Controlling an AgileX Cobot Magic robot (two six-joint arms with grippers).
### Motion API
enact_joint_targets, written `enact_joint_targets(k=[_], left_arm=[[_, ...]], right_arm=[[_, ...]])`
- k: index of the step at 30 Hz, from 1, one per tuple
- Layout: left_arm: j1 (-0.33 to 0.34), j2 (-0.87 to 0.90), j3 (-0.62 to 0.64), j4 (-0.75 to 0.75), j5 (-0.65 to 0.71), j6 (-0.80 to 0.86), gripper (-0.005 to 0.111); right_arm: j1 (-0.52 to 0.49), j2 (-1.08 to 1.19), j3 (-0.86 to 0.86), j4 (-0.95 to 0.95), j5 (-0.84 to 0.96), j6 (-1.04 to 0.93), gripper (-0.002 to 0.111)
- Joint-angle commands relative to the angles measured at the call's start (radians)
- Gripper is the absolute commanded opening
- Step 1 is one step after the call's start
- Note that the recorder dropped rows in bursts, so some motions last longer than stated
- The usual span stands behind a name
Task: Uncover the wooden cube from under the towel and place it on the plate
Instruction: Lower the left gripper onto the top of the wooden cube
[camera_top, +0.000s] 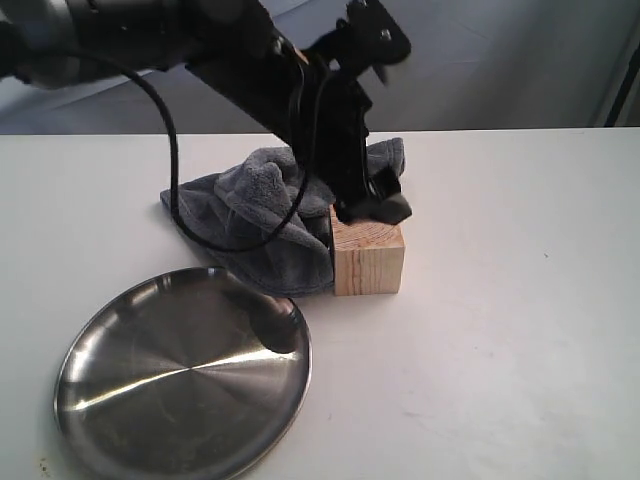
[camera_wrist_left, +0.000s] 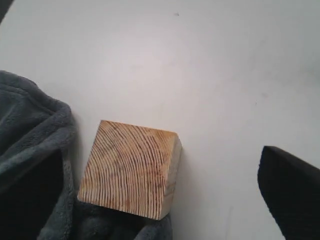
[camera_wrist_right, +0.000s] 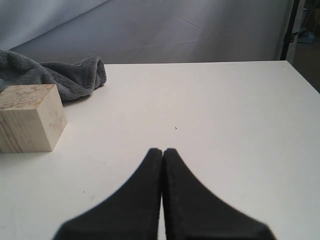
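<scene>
The wooden cube (camera_top: 368, 258) stands uncovered on the white table, its ringed top showing in the left wrist view (camera_wrist_left: 129, 169). The grey-blue towel (camera_top: 255, 205) lies bunched behind it and to its left, touching its left side. My left gripper (camera_top: 372, 207) hangs well above the cube, open, with one dark finger (camera_wrist_left: 292, 197) out to one side and the other over the towel (camera_wrist_left: 35, 150). The steel plate (camera_top: 110, 400) sits at the front left, bare. My right gripper (camera_wrist_right: 163, 151) is shut on nothing, high over the table, apart from the cube (camera_wrist_right: 30, 124).
The left arm and its black cable (camera_top: 175, 150) cross above the towel from the upper left. A grey backdrop (camera_top: 500, 60) rises behind the table's far edge. White tabletop (camera_top: 500, 300) stretches to the right of the cube.
</scene>
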Motion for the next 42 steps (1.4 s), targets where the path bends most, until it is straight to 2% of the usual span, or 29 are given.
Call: enact_joint_targets(k=[1, 8, 16, 19, 23, 28, 30, 42], left_arm=[[-0.034, 0.057, -0.001, 0.107, -0.004, 0.051, 0.105], [-0.034, 0.131, -0.001, 0.124, -0.014, 0.058, 0.105], [-0.032, 0.169, -0.003, 0.132, -0.133, 0.057, 0.105], [-0.029, 0.186, -0.047, 0.147, -0.078, 0.06, 0.105], [-0.016, 0.246, -0.177, 0.155, 0.012, 0.048, 0.105], [-0.016, 0.352, -0.377, 0.204, 0.25, 0.025, 0.105], [-0.016, 0.381, -0.431, 0.25, 0.305, -0.001, 0.105], [0.032, 0.423, -0.466, 0.259, 0.261, 0.0, 0.105]], right_arm=[[0.0, -0.006, 0.003, 0.005, 0.012, 0.004, 0.003], [0.0, -0.006, 0.003, 0.005, 0.012, 0.004, 0.003], [0.0, -0.006, 0.003, 0.005, 0.012, 0.004, 0.003], [0.0, -0.006, 0.003, 0.005, 0.012, 0.004, 0.003], [0.0, -0.006, 0.003, 0.005, 0.012, 0.004, 0.003], [0.0, -0.006, 0.003, 0.005, 0.012, 0.004, 0.003], [0.0, -0.006, 0.003, 0.005, 0.012, 0.004, 0.003], [0.0, -0.006, 0.003, 0.005, 0.012, 0.004, 0.003]])
